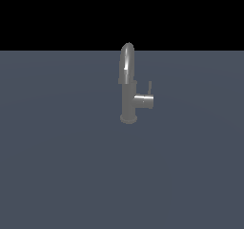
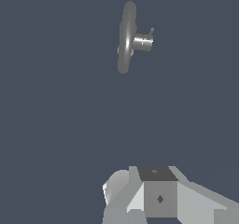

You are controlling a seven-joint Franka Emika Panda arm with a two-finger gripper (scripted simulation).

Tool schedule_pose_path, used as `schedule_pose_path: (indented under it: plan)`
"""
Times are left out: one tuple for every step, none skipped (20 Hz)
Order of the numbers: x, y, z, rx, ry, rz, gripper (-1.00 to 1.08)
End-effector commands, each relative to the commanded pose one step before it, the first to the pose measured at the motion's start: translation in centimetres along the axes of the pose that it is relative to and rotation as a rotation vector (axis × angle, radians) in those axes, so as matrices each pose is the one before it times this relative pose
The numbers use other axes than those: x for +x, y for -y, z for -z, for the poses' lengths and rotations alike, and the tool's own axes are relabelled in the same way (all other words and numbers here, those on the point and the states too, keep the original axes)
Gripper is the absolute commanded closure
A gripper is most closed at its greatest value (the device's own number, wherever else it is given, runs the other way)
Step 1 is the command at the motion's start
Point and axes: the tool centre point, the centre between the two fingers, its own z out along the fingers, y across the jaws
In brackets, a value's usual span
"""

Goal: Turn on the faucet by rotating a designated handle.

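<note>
The faucet is a small grey metallic tap standing upright on a flat grey-blue surface, with a tall arched spout and a short side stub pointing to the exterior view's right. The handle, a thin dark rod, rises from that stub. In the wrist view the faucet is seen from above and far off, with the handle beside it. Pale grey blocky parts of my gripper show at the picture's edge, well apart from the faucet. Whether its jaws are apart or together is not visible. The exterior view shows no gripper.
The grey-blue surface stretches around the faucet on all sides. A black band lies beyond its far edge.
</note>
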Motion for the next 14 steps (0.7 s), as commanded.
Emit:
schedule_pose_path:
  plan:
    - [0.000,-0.001,0.000,0.00000,0.00000,0.00000,1.08]
    - [0.000,0.027,0.009,0.00000,0.00000,0.00000,1.08]
    - [0.055,-0.023,-0.013,0.00125,0.00118,-0.00135,1.08]
    - [0.069,0.004,-0.006,0.00159,0.00149,-0.00170,1.08]
    - [0.097,0.004,-0.009,0.00225,0.00210,-0.00241,1.08]
    - [0.124,0.007,-0.010,0.00287,0.00268,-0.00307,1.08]
    - [0.153,0.006,-0.014,0.00353,0.00330,-0.00378,1.08]
    - [0.180,0.009,-0.015,0.00416,0.00389,-0.00445,1.08]
    - [0.209,0.010,-0.018,0.00482,0.00450,-0.00516,1.08]
    - [0.236,0.012,-0.020,0.00547,0.00510,-0.00585,1.08]
    - [0.266,0.012,-0.023,0.00615,0.00574,-0.00657,1.08]
    - [0.294,0.014,-0.025,0.00681,0.00636,-0.00728,1.08]
    - [0.325,0.015,-0.028,0.00751,0.00701,-0.00802,1.08]
    - [0.353,0.018,-0.030,0.00817,0.00763,-0.00873,1.08]
